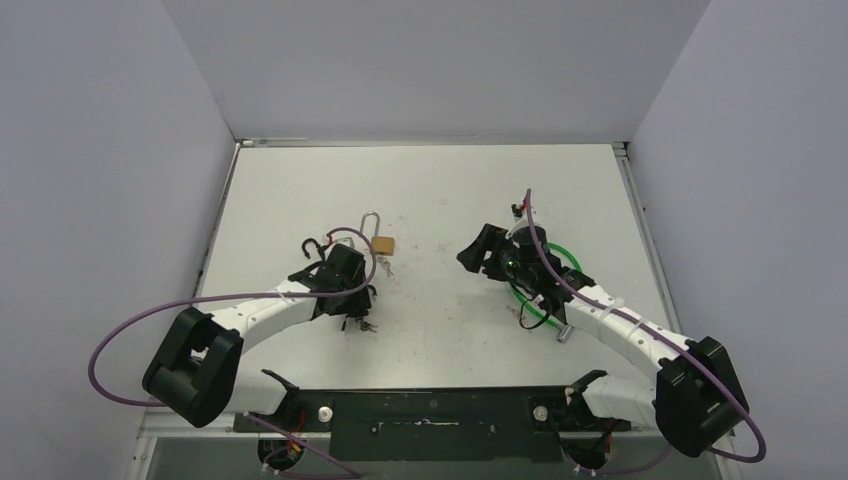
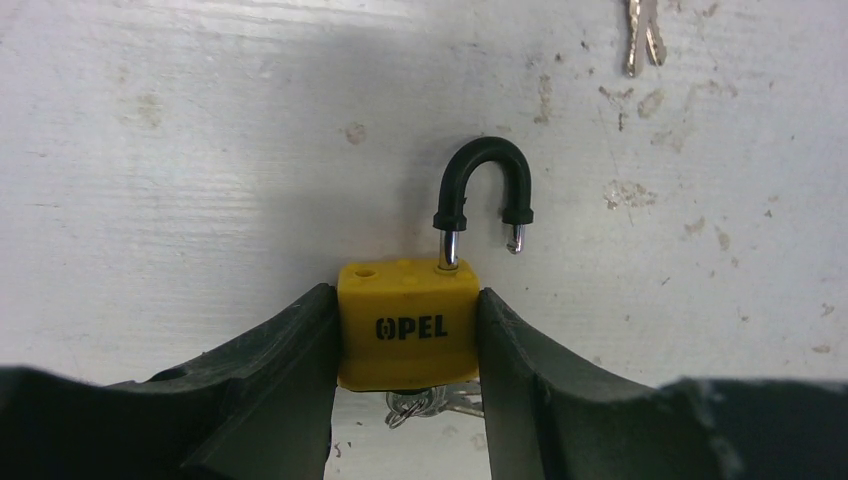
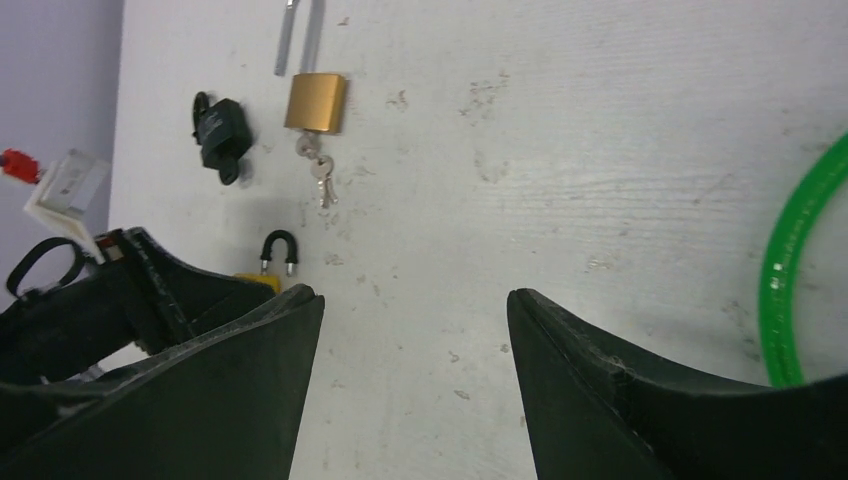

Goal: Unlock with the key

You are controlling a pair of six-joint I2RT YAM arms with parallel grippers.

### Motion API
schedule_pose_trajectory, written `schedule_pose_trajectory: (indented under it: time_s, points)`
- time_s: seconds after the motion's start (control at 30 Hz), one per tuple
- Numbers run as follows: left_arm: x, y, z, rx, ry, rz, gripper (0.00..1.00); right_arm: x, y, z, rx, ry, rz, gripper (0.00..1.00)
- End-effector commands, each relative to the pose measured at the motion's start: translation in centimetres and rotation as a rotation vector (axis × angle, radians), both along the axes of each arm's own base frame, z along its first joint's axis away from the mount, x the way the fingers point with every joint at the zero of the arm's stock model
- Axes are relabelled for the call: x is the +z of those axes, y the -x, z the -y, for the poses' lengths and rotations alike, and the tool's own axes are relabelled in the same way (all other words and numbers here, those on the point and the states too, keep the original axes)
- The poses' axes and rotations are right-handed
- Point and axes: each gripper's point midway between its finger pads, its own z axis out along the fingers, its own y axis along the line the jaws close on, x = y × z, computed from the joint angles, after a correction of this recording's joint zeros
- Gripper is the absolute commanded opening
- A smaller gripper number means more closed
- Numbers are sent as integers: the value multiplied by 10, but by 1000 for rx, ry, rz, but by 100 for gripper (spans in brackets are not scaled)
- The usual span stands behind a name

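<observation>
Already the yellow padlock (image 2: 405, 325) looks unlocked: its black loop (image 2: 483, 170) is lifted up, and one end hangs free, out of the body. Some keys (image 2: 430, 405) peek out from under it, but I cannot tell if one sits in the keyhole. The left gripper (image 2: 405, 295) is easing open on both sides of the padlock, which rests on the counter (image 1: 450, 180), left of the middle and closer to the near edge. So I think the main job is done, and maybe only letting go is left. The right gripper (image 3: 413, 297) is wide open with nothing in it, over the right half. Beyond the yellow padlock lies a gold padlock (image 3: 316, 102) with its own keys (image 3: 318, 175), and a small black thing (image 3: 220, 130) sits nearer the left edge. A green ring (image 3: 790, 270) lies by the right arm. Nothing seems to be in the way.
</observation>
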Motion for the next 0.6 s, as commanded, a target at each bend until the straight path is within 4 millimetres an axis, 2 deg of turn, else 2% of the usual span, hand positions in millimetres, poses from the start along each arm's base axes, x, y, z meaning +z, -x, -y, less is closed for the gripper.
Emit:
schedule_pose_trajectory:
  time_s: [0.0, 0.1, 0.17, 0.23, 0.33, 0.43, 0.5, 0.57]
  points:
    - [10, -24, -12, 115, -28, 76, 43, -2, -16, 32, -128, 106, -16, 68]
    - [20, -29, -8, 106, -11, 103, 61, -16, -22, 61, -209, 210, -41, 69]
    - [32, -33, -6, 95, 0, 129, 68, -30, -19, 83, -260, 292, -92, 69]
    - [44, -37, -5, 87, 10, 156, 74, -43, -14, 103, -293, 371, -146, 68]
    - [67, -42, -2, 79, 35, 207, 77, -55, -3, 123, -318, 463, -206, 62]
    - [91, -47, 3, 60, 77, 270, 77, -61, 10, 132, -311, 513, -252, 55]
    - [103, -49, 6, 44, 100, 300, 77, -59, 16, 127, -274, 509, -261, 49]
    - [112, -51, 9, 33, 116, 321, 77, -56, 23, 126, -267, 518, -269, 47]
